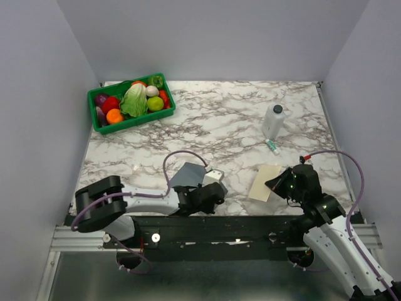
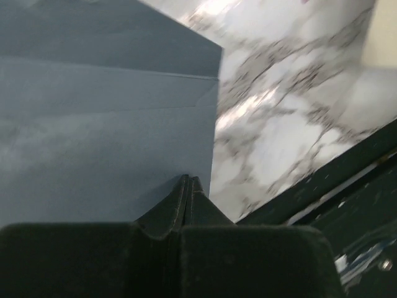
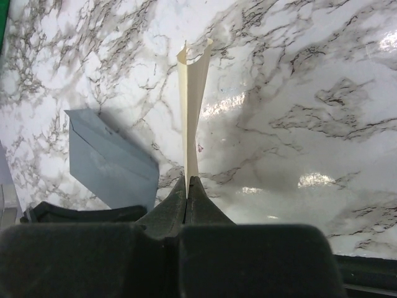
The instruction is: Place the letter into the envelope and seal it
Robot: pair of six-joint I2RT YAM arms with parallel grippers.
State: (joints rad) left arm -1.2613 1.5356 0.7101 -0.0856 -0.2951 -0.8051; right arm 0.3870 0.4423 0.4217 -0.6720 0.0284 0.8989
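Green crate [image 1: 135, 123] of toy vegetables sits at the far left back of the marble bench [image 1: 225, 113]; nearer me, left of centre, my left claw [image 2: 188, 184] is clenched on the near edge of the slate-grey envelope [image 2: 105, 124], which tilts up off the bench by the front edge. To its right and apart from it, my right claw [image 3: 188, 184] pinches the near edge of the cream letter [image 3: 192, 105], the sheet bowed and edge-on in the wrist view; a white bottle [image 1: 274, 120] stands further back on the right.
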